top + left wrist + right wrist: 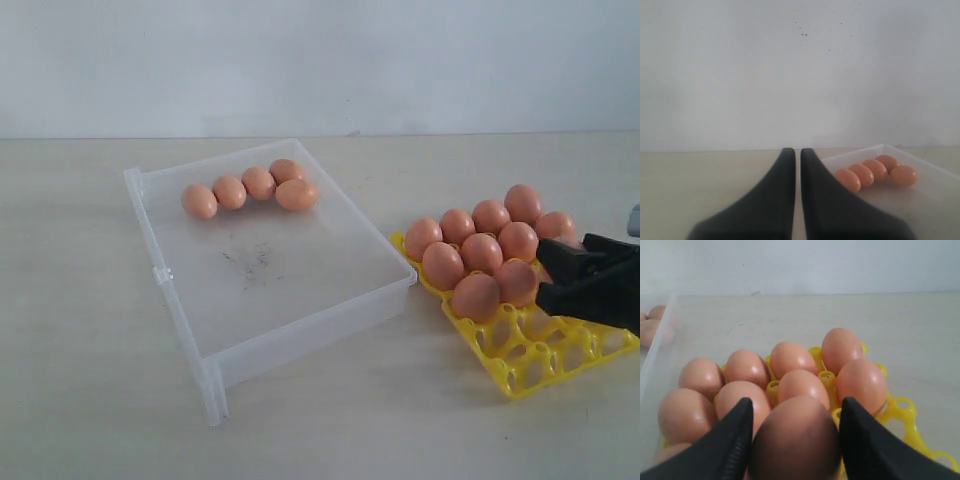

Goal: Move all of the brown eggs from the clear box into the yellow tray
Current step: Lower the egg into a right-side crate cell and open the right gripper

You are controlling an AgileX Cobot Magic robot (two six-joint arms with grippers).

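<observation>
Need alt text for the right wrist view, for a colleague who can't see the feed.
The end effector grips a brown egg between its two dark fingers, close to the camera. Beyond it, the yellow tray holds rows of more eggs. An edge of the clear box shows at one side.

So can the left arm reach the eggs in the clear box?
Probably yes. The five brown eggs lie uncovered by the far wall of the clear box, and nothing stands in the way. The left gripper is shut, so it must open first.
</observation>
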